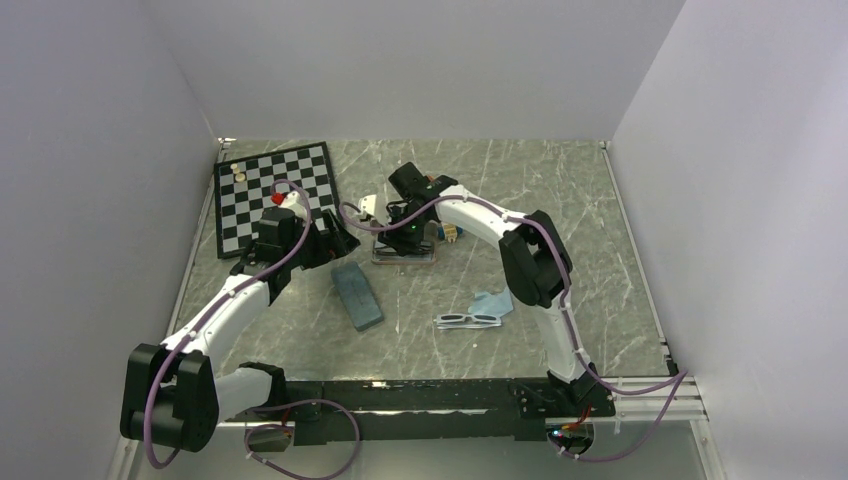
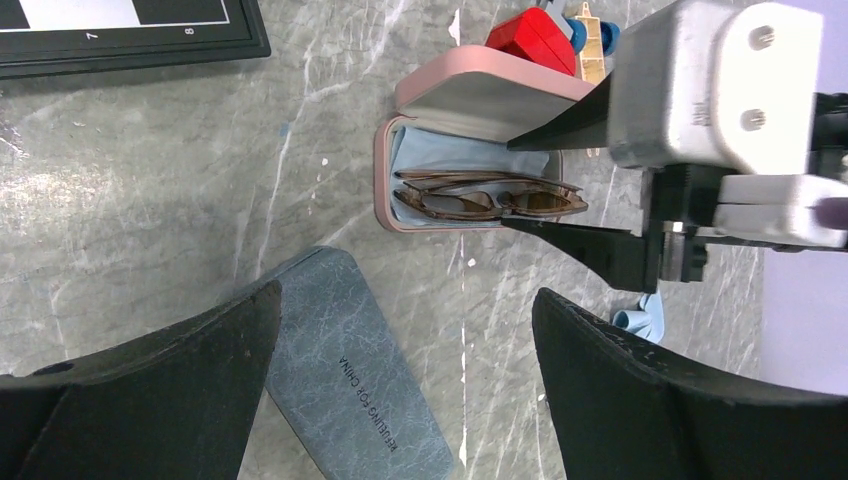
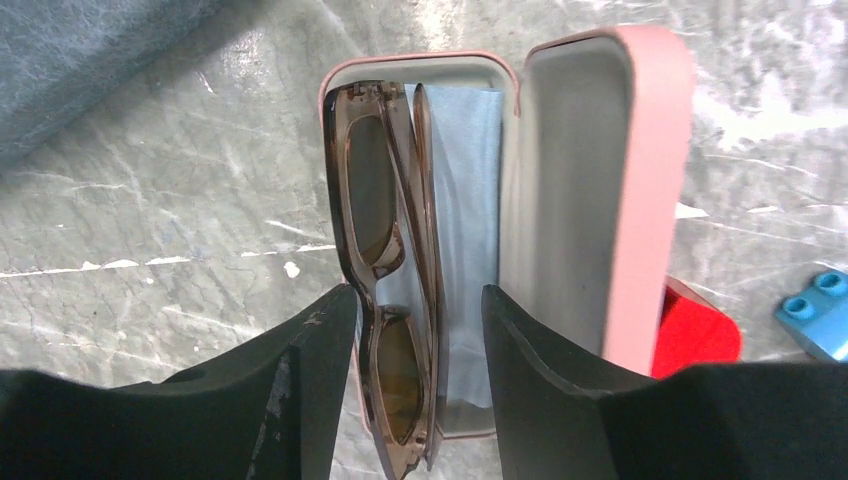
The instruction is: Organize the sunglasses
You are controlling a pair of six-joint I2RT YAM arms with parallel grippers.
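The reddish-brown sunglasses lie folded in the open pink case, on a light blue cloth. My right gripper straddles them from above. Its jaws are open, and a gap shows between the frame and the right finger. In the left wrist view the same sunglasses rest in the pink case. The pale white-grey sunglasses lie on the table near the front, right of centre. My left gripper hovers wide open and holds nothing, above the slate-blue case and the bare table.
A checkerboard lies at the back left. Another light blue cloth sits beside the white-grey sunglasses. A red block and small toy bricks lie just behind the pink case. The slate-blue case is shut.
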